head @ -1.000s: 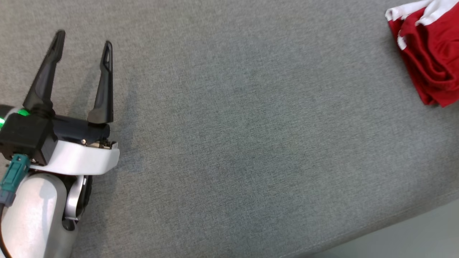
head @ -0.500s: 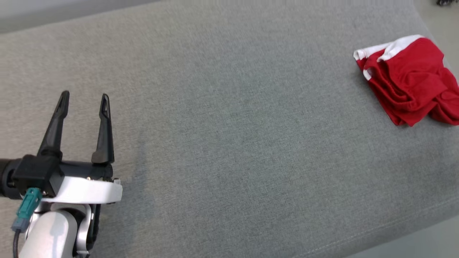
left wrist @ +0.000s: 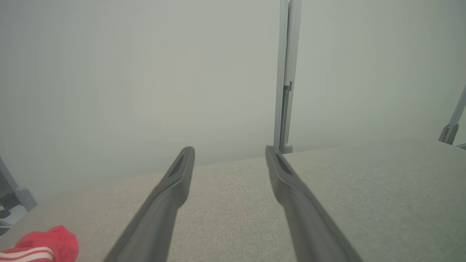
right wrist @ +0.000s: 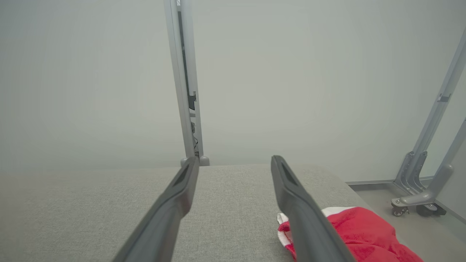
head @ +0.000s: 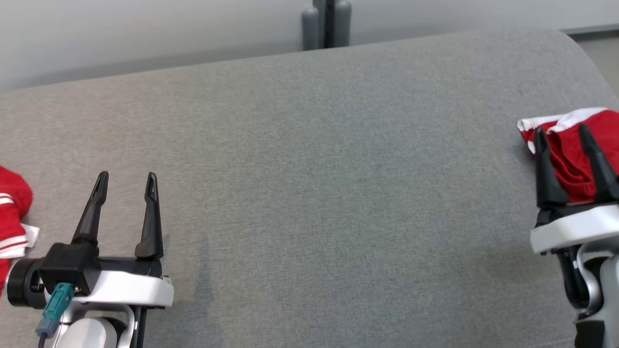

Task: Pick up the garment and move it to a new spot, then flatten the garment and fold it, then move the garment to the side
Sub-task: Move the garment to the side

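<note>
Head view: the left gripper (head: pixel 127 176) and right gripper (head: pixel 561 130) are held over the grey table (head: pixel 338 169), fingers apart, nothing gripped. The red garment (head: pixel 568 164) is bunched at the table's right edge.

Left wrist view: a striped cloth (left wrist: pixel 47 242) is seen at the table's left edge.

Right wrist view: the garment is seen on the table's right end.

— Any text, label, brand or number for us to enter?
— None legible. We see plain white trim on the red garment (head: pixel 570 164), nothing we can read.
</note>
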Robot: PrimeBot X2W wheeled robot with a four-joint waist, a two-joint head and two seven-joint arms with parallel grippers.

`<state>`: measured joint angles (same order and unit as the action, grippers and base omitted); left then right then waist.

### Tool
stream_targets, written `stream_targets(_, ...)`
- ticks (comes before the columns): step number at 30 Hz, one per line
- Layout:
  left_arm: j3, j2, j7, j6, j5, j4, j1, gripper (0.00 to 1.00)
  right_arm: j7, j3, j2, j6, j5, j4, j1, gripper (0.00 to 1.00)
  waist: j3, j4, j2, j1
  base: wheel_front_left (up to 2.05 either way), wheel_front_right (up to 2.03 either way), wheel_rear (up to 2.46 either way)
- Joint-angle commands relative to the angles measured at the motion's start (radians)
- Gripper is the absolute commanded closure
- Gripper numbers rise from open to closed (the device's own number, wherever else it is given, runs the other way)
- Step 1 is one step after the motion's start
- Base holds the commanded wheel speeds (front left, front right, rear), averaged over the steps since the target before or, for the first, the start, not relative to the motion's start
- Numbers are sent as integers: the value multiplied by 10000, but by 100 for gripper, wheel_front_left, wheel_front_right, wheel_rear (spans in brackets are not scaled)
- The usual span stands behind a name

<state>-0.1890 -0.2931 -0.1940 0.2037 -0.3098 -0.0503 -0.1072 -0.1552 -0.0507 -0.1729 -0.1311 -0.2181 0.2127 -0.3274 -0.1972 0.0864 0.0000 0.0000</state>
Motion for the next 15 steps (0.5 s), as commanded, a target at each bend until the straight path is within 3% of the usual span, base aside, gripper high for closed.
stream_targets(1,24,-21,-21,63,-27,46,112,0,73,8,19,7,93,-140,217,0,328,-317,0,0,0,0,0)
stream_targets(15,-88,-51,-94,-57,-344,377,1091,0,951,-173,659,7,748,-1896,2429,0,1430,-934,0,0,0,0,0)
